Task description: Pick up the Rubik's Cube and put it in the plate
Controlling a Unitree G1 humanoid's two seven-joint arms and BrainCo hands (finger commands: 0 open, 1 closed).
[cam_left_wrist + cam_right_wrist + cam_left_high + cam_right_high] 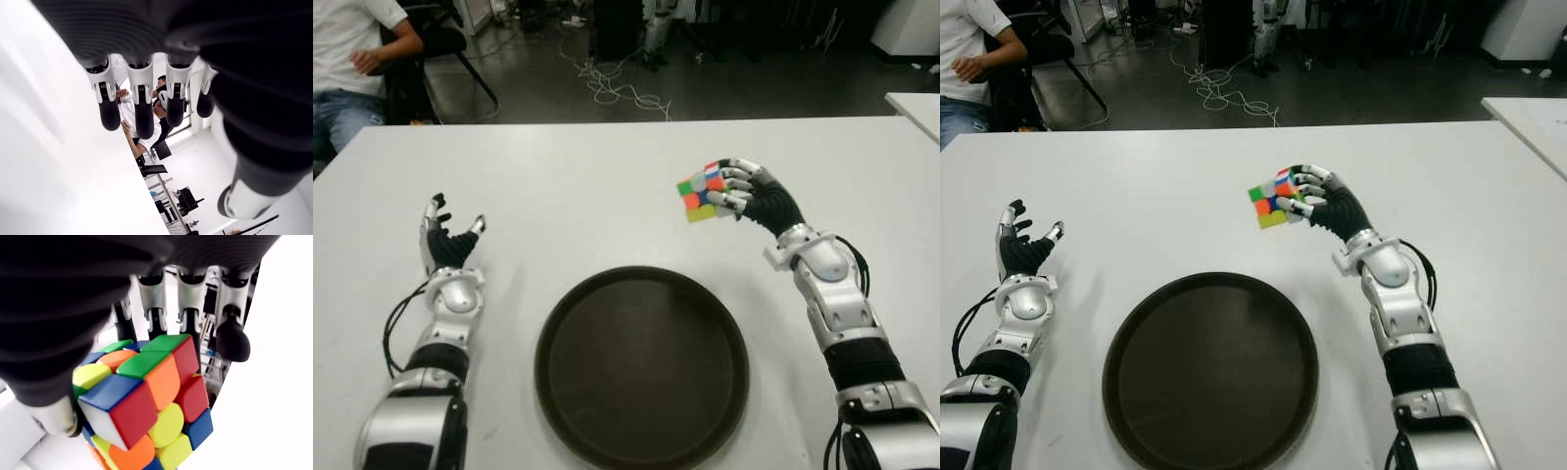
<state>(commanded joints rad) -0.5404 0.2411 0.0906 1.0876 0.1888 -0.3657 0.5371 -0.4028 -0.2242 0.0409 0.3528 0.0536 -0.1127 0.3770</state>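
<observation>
Rubik's Cube held aloft in right hand, beyond the plate; left hand open, palm sideways.

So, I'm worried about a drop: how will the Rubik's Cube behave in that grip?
The Rubik's Cube looks rigid, so the right hand shouldn't crush it. Its glossy faces may slip. Flat sides should stop it rolling in the plate.

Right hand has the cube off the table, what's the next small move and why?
Probably carry the right hand back toward the robot and to its left, until the Rubik's Cube is over the dark round plate. The fingers are closed on the cube, which shows beyond the plate's far right rim, not above it. The left hand, open, is left of the plate.
</observation>
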